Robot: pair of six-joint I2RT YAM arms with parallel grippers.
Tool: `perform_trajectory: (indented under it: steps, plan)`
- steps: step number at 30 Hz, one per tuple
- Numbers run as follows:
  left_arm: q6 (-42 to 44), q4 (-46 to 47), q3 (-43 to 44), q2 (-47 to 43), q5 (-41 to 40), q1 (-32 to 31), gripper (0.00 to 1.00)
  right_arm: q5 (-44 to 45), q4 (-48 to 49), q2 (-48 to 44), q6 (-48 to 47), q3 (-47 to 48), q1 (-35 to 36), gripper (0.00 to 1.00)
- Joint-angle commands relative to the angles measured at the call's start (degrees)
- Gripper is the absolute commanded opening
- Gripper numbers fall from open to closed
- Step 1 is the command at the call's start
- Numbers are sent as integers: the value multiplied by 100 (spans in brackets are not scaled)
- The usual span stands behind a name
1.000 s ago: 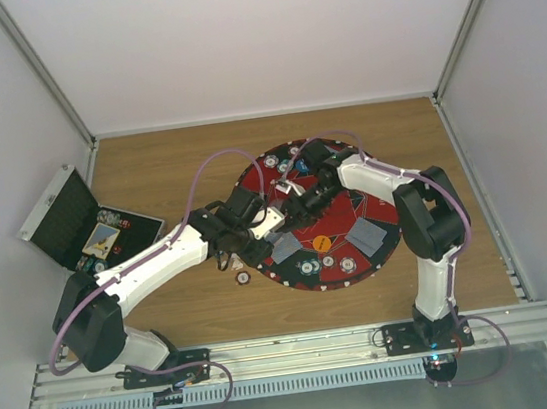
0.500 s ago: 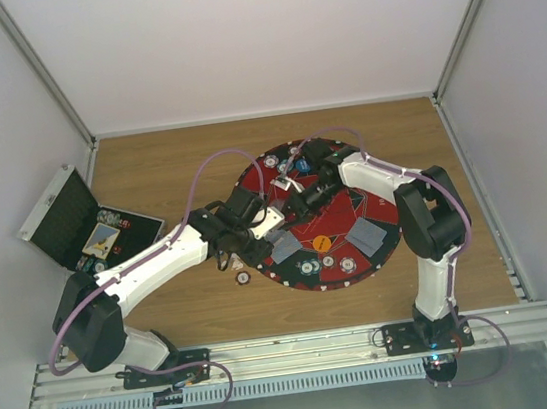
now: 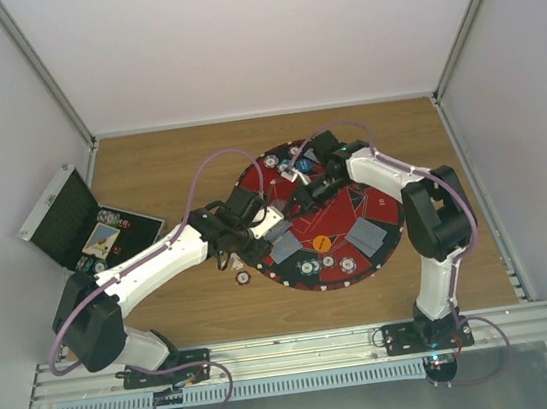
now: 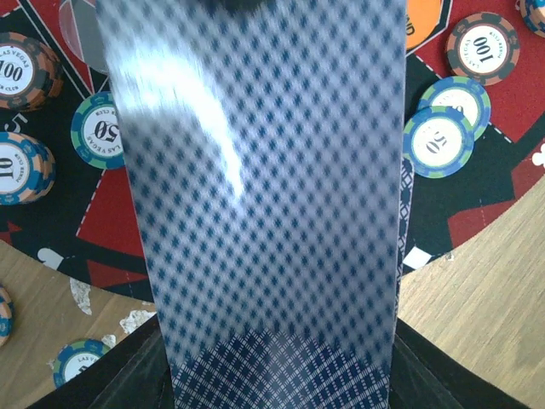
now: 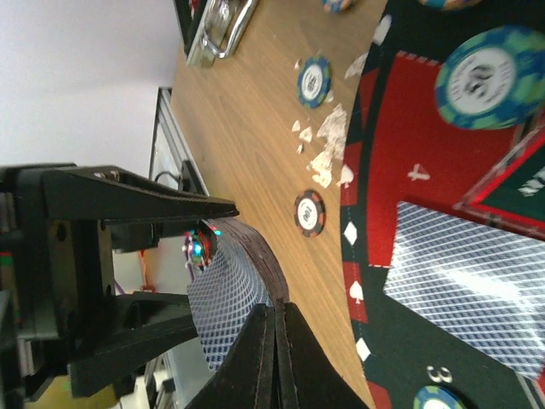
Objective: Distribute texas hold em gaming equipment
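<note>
So we're at the dealing bit, by the look of it. The left pincer [image 3: 256,227] is grasping the deck of cards [image 4: 272,213] by its sides, backs up, over the left rim of the mat [image 3: 355,209].

The right pincer [image 5: 274,319] is clenched tight, with its tips right at the deck's edge, where the cards bow. We honestly can't tell whether a single card is caught between the pads or nothing at all.

Our take on doing this well:
- Draw slowly and straight away from the deck.
- Keep the left grip firm so only the top card slides.
- Check it's one card and not two before heading for a free spot on the mat.

At least three dealt cards [image 3: 287,247] lie face down on the near part of the mat. There are chips [image 4: 460,128] close by, and a few loose ones out on the desk [image 3: 168,168].
</note>
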Motion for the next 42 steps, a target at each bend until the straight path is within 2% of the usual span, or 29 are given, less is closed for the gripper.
perform_trajectory:
  steps: [1,5,8,11,19,28,42]
  plan:
    - [-10,200,-29,-97,-72,-20,55,89,341,-391,235,-37,-463,0]
    - [-20,177,-37,-126,-111,-7,55,218,607,-629,371,-352,-1006,1]
    - [-51,185,-46,-186,-171,6,55,635,533,-690,232,-557,-1179,1]
    - [-74,201,-46,-254,-181,60,55,755,601,-734,160,-875,-1113,0]
    - [-26,164,6,-269,-128,125,55,890,1866,-848,891,-2060,-592,1]
    - [9,128,1,-293,-99,125,55,849,2332,-515,1105,-2206,-136,0]
    - [5,140,-6,-284,-85,125,55,902,2544,-131,1209,-2226,-66,1]
